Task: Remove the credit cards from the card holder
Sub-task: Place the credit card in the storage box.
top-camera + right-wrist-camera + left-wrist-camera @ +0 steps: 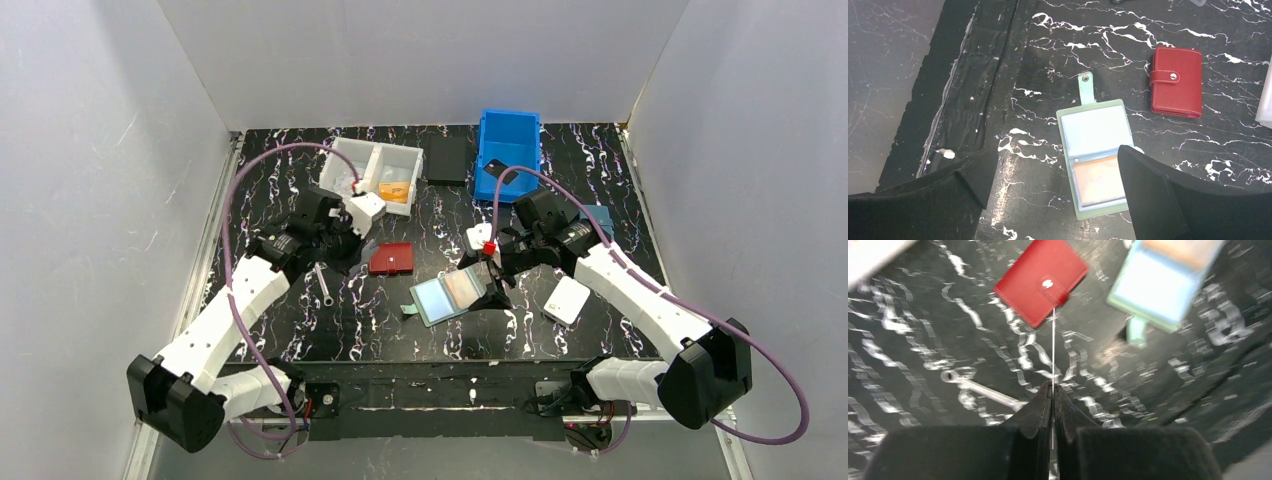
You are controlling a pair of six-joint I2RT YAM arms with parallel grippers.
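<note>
Card holder (1093, 157) lies open and flat on the table, directly under and just ahead of the right gripper (1055, 167). That gripper's fingers are spread wide with nothing between them, one on either side of the holder's near end.

Note the axis. The holder's long side runs forward from the gripper, roughly square to the line along which the fingers close. The orange card (1098, 186) sits in the pocket nearest the fingertips and the light blue card (1095, 131) in the pocket beyond it. The snap tab (1086, 85) is farthest out. You cannot tell from these views which edge of each pocket is the open one.

The left gripper (1053, 387) is pressed together on a thin sheet (1053, 347) seen edge-on, which I read as a card. From that gripper the holder lies ahead and to the right, well apart, past the red wallet (1040, 280).

Judgement: the right arm is the nearer, and the orange card is the closer target.
</note>
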